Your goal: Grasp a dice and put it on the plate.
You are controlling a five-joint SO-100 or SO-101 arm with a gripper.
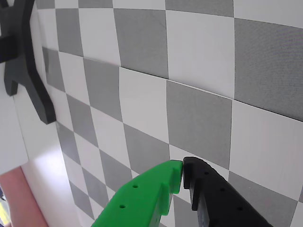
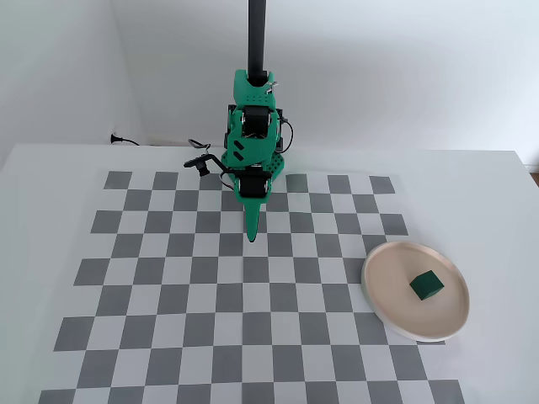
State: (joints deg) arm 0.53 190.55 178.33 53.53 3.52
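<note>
In the fixed view the dark green dice (image 2: 426,285) lies inside the pale beige-pink plate (image 2: 383,295) at the right edge of the checkerboard mat. My gripper (image 2: 252,236) hangs over the mat's upper middle, far left of the plate, tips pointing down. In the wrist view my gripper (image 1: 182,171) shows a green finger and a black finger with tips touching, nothing between them. The dice and plate are out of the wrist view.
The grey and white checkerboard mat (image 2: 210,295) covers the white table. The arm's base and a black post (image 2: 256,34) stand at the mat's far edge. A black bracket (image 1: 23,61) shows at the left of the wrist view.
</note>
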